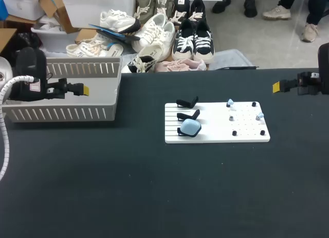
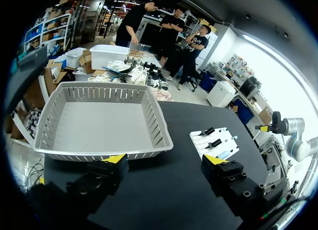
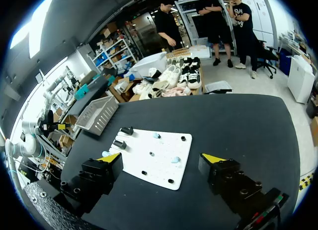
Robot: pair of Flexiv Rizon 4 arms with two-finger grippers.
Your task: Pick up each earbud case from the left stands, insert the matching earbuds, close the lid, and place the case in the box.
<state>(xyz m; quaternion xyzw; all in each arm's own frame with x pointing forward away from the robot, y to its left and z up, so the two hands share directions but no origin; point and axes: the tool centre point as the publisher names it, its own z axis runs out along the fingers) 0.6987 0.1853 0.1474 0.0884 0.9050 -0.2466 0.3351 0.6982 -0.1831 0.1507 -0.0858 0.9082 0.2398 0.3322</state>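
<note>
A white board (image 1: 216, 131) lies mid-table with three black stands along its left side. The nearest stand holds a light blue earbud case (image 1: 191, 127); the two stands (image 1: 187, 102) behind it are bare. Two light blue earbuds (image 1: 230, 102) (image 1: 259, 115) sit on pegs on the board's right half. My left gripper (image 1: 82, 89) hovers open at the grey box (image 1: 61, 113), far left of the board. My right gripper (image 1: 277, 86) is open above the table's right side. In the right wrist view the gripper (image 3: 161, 158) hangs to the right of the board (image 3: 149, 168), earbuds (image 3: 175, 160) and case (image 3: 106, 153).
The grey slatted box (image 2: 89, 153) is empty and lies just ahead of my left gripper (image 2: 165, 160); the board (image 2: 226, 140) lies beyond to its right. Black tabletop (image 1: 154, 191) spreads around the board and toward the front edge.
</note>
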